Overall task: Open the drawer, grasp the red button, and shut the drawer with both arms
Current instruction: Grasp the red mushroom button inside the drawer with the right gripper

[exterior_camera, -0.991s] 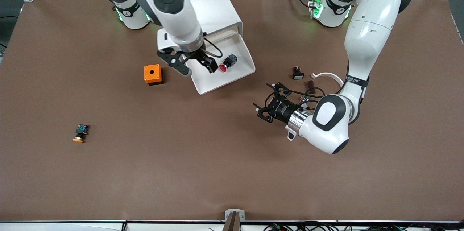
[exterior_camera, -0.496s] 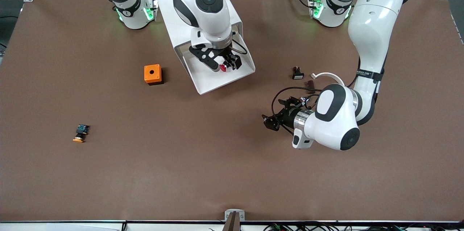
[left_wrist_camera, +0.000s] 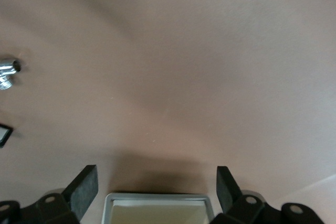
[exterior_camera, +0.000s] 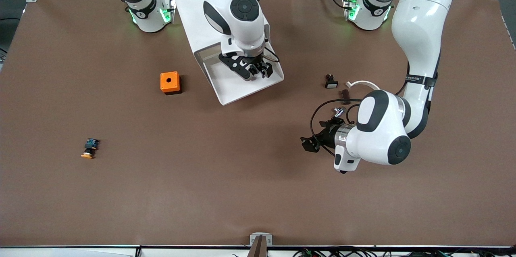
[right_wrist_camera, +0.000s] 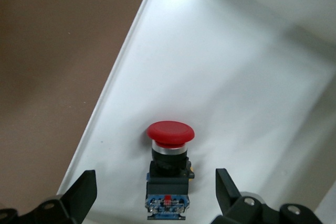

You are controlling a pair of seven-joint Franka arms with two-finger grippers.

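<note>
Red button [right_wrist_camera: 169, 134] lies between spread right tool [right_wrist_camera: 152, 192] fingers.

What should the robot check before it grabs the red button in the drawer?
1. Drawer pulled out: ok.
2. Button lying in the drawer, nothing on top of it: ok.
3. Right gripper over the button with jaws open, one on each side: ok.
4. Jaws touching the button yet: not ok, gaps show on both sides.
5. Left gripper out of the way, open over bare table, holding nothing: ok.
6. Gripper low enough to pinch the button's body: cannot tell.
</note>
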